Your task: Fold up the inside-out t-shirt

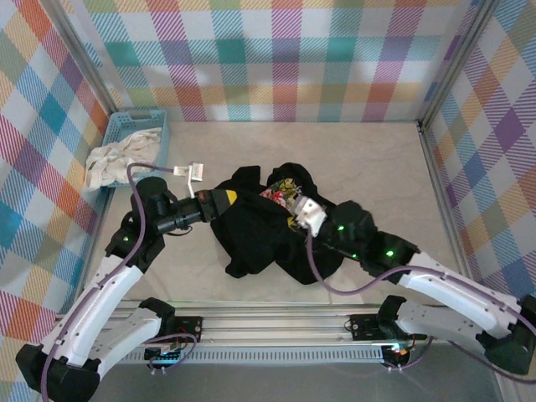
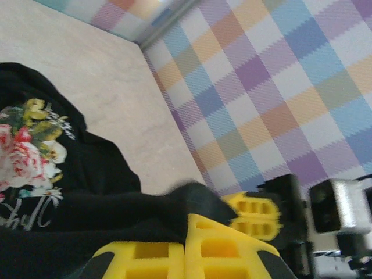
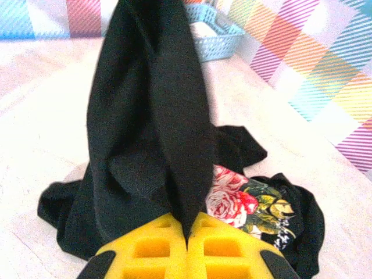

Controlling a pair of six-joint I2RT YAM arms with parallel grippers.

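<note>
The inside-out t-shirt lies crumpled in a black heap on the middle of the table, its rose print facing up. My left gripper is shut on a black fold at the heap's left edge; in the left wrist view the yellow fingers pinch that cloth beside the print. My right gripper is shut on the shirt's right side. In the right wrist view its fingers clamp a black fold that rises out of the top of the frame.
A blue basket stands at the back left with a white-cream cloth spilling over its front. Plaid walls close in the beige table on three sides. A small white connector hangs on the left arm's cable.
</note>
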